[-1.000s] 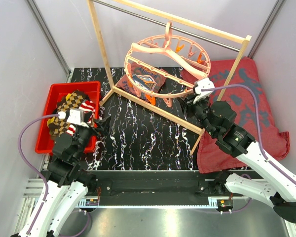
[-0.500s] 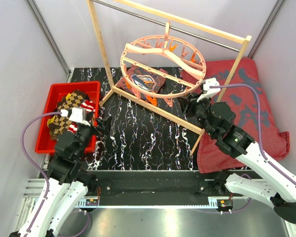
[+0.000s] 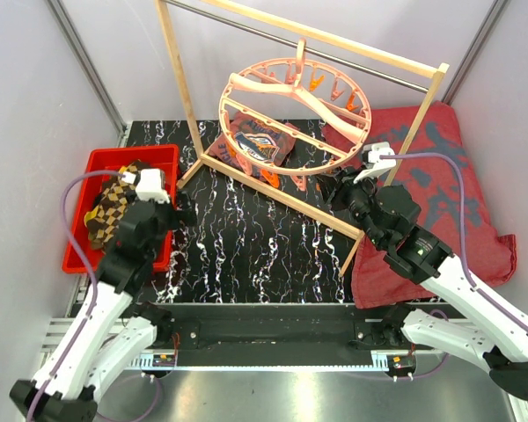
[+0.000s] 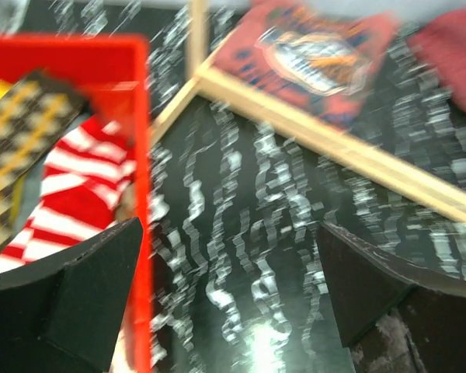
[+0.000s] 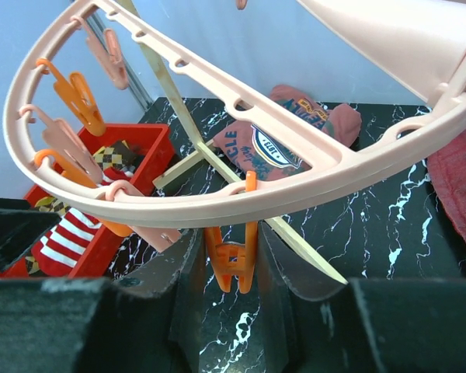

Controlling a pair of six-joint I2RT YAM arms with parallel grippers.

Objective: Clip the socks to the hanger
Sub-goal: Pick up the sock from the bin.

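We record one hanger (image 3: 255,85), a round salmon-pink ring with crossbars, hung by its hook from the top bar of one wooden rack (image 3: 180,79) and tilted above the black marbled counter (image 3: 246,246). Along the rim we count at least five clips in the right wrist view, some orange and some pink. One red bin (image 3: 77,246) stands at the left side of the counter. In it we can tell apart two socks: one brown-tan argyle sock (image 3: 114,198) and one red-and-white striped sock (image 4: 70,186) beside it. Any further socks there are too hidden to count. One reddish printed fabric item (image 3: 262,141) lies flat on the counter beneath the hanger, and one large dark-red cloth (image 3: 440,167) covers the right end of the counter. Two arms are present. The left gripper (image 4: 229,233) hangs over the bin's inner edge and the counter beside it. Its jaws are spread as wide as they go, nothing lies between them, and it touches nothing. The right gripper (image 5: 231,272) is raised under the near rim of the hanger. Its jaws are drawn in to a narrow gap, one on each side of a single orange clip (image 5: 233,260) hanging from that rim. They grip the clip.
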